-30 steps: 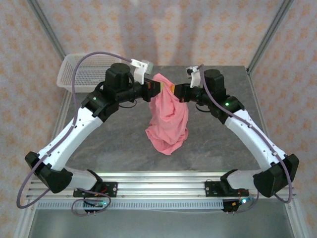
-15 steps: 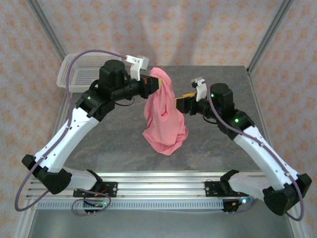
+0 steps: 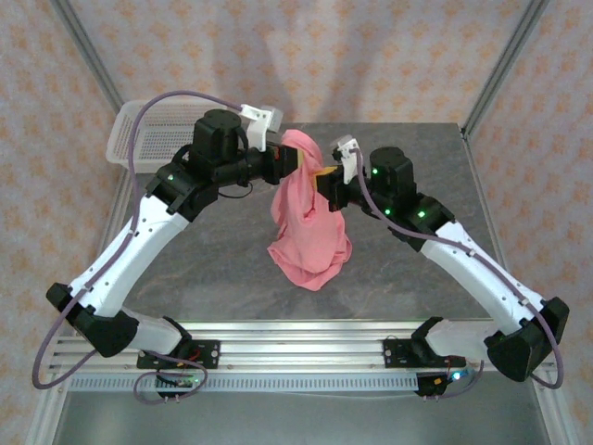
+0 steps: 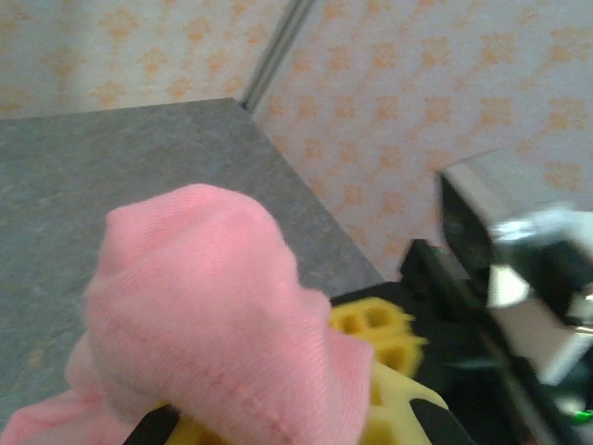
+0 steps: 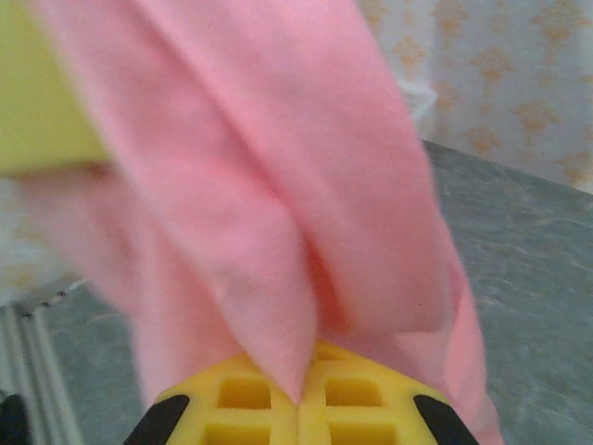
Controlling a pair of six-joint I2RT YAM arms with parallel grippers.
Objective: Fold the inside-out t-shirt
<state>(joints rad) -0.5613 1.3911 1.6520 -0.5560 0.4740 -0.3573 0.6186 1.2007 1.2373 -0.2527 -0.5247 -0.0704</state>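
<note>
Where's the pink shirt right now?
In the top view, the t-shirt hangs over the middle of the table, held up near its top by the left gripper and the right gripper.

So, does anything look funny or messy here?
Yes: the pink t-shirt hangs in a crumpled bunch over the table, pinched near its top by the left fingers and right fingers, not spread flat for folding.

My white left arm and right arm angle inward; my left gripper and right gripper almost meet, both clamped on the salmon-pink cotton t-shirt.
</note>
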